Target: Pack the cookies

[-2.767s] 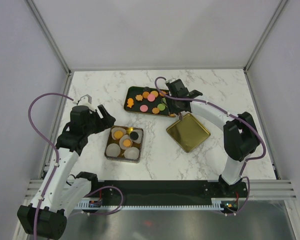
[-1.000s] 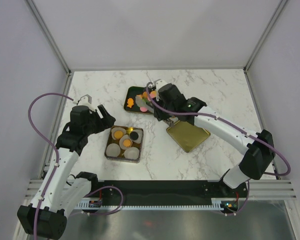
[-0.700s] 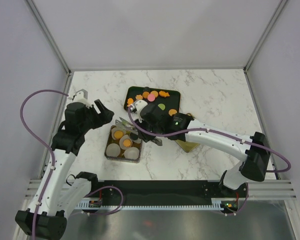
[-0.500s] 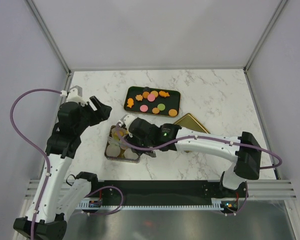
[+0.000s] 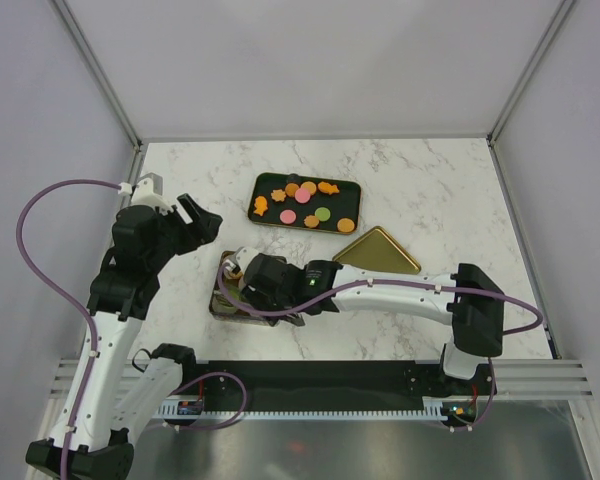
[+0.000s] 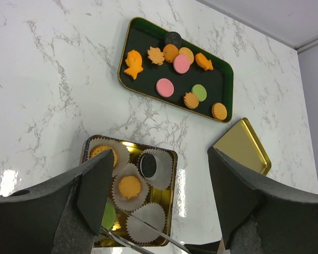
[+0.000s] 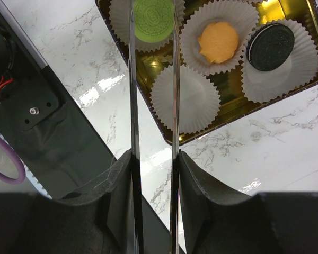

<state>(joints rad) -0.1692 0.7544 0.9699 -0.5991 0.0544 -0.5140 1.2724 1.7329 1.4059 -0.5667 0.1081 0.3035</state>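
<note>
Several orange, pink and green cookies lie on a dark green tray, also in the top view. My right gripper is shut on metal tongs. The tong tips pinch a round green cookie just over a paper cup at the near-left corner of the gold tin. The tin also holds two orange cookies, a black cookie and an empty cup. My left gripper is open and empty, high above the tin. In the top view it is left of the tin.
The gold lid lies on the marble right of the tin, below the tray. My right arm stretches across the table front and hides most of the tin in the top view. The black base rail runs along the near edge.
My right arm swung from the tray down and left to the tin, carrying the tongs with the green cookie. My left arm rose.
</note>
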